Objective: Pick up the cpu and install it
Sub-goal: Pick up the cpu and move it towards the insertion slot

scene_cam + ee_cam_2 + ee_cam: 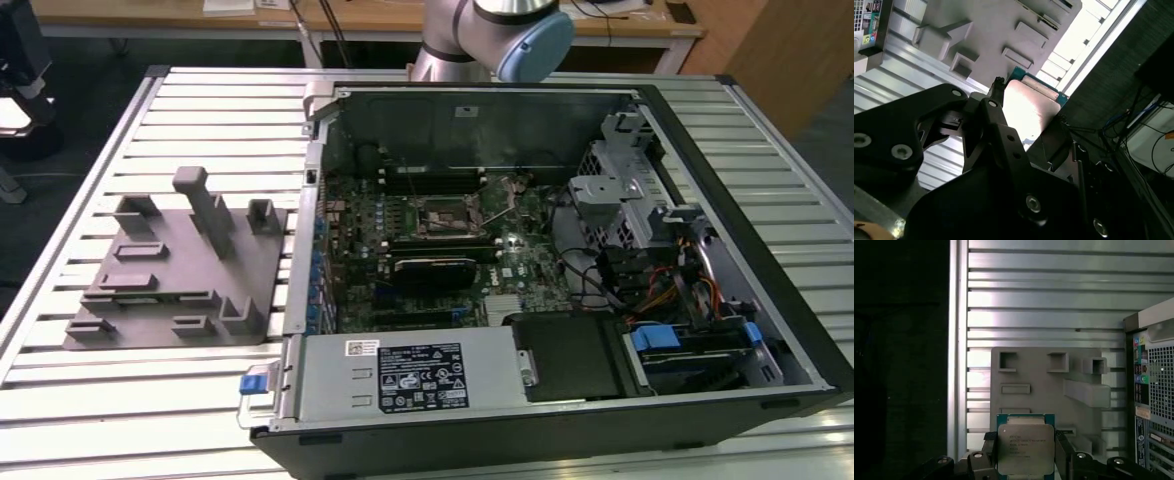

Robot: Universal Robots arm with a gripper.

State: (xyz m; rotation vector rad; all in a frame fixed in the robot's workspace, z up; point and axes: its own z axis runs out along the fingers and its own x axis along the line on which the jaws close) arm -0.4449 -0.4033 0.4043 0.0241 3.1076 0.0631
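While the case (561, 250) is lying open across the middle of the slatted table (80, 400) and stopping short of its edge at the exterior view's right, it is holding a green board (521, 270) with the black-framed socket (434, 215) near the board's middle. A silver power supply (400, 375) is filling the case's near corner, and a drive cage (621, 190) is sitting along its side at the exterior view's right, with cables (667, 290) bunching just beside it. The grey fixture (180, 265) is lying beside the case, toward the table's edge at the exterior view's left, and the arm (494, 35) is standing at the far edge behind the case. The claw (1025, 457) (1026, 112) is gripping the cpu (1025, 445) (1029, 102) in both wrist views, its black fingers (988, 452) pressing on two opposite edges. The cpu is hanging in front of the fixture (1054, 385) and the table slats, with a corner of the case (1154, 390) off to one side and dark floor (904, 365) past the table's edge; how high it is hanging I cannot tell. The first wrist view is giving the cpu's silver lid and green rim face-on, while the second wrist view is catching the lid glaring white from a slant, with the fixture (989, 30) beyond it.
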